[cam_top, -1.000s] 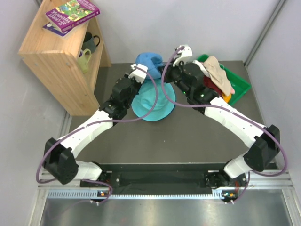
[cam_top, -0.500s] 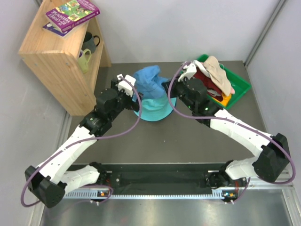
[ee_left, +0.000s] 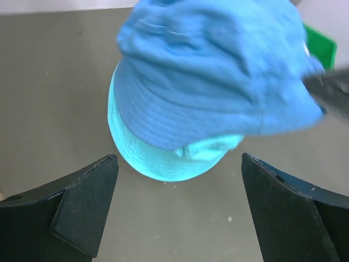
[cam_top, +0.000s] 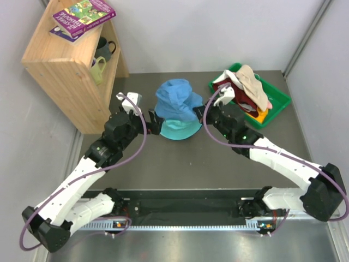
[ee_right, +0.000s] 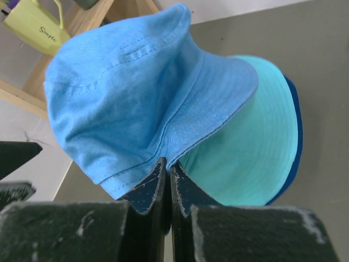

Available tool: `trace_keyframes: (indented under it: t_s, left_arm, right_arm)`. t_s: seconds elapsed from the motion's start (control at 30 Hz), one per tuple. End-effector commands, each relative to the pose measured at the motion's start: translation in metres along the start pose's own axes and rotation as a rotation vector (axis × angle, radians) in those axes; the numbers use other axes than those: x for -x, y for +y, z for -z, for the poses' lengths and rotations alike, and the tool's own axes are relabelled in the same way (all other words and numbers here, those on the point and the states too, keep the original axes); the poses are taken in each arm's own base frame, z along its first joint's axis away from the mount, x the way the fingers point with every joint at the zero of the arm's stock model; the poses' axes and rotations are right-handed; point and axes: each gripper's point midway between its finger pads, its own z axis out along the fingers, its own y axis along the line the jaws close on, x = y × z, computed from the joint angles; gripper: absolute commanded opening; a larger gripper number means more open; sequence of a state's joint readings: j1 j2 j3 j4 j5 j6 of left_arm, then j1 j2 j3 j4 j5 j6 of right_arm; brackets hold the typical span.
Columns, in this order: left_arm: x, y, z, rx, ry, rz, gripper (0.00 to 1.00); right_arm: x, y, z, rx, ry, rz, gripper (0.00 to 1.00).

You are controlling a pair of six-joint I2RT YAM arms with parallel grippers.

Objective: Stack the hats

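A blue hat hangs from my right gripper above a teal hat at the middle of the table. My right gripper is shut on the blue hat's brim at its right edge; in the right wrist view the jaws pinch that brim, the blue hat above them and the teal hat beside. My left gripper stands open just left of the hats, touching nothing. In its wrist view the left gripper has wide-apart fingers framing the teal hat under the blue hat.
A green tray at the back right holds a beige hat, a dark red hat and an orange-yellow one. A wooden shelf with mugs and books stands at the back left.
My left gripper has opened, let go of the blue hat and drawn back toward the front of the table. The blue hat has come lower above the teal hat. My right gripper keeps its hold on the brim.
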State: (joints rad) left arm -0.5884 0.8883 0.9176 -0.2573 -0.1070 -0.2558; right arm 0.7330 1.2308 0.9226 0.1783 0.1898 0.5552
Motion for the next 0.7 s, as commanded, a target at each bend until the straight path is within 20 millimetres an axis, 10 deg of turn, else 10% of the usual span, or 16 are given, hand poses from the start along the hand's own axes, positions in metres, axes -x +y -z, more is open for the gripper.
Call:
trace_keyframes:
  t_s: [0.0, 0.67]
  left_arm:
    - [0.005, 0.017, -0.018, 0.127, -0.105, 0.233, 0.99]
    - [-0.02, 0.046, -0.044, -0.12, -0.235, 0.718, 0.78]
  right_arm:
    - [0.0, 0.006, 0.01, 0.033, -0.034, -0.081, 0.0]
    - [-0.025, -0.009, -0.005, -0.02, 0.018, -0.087, 0.0]
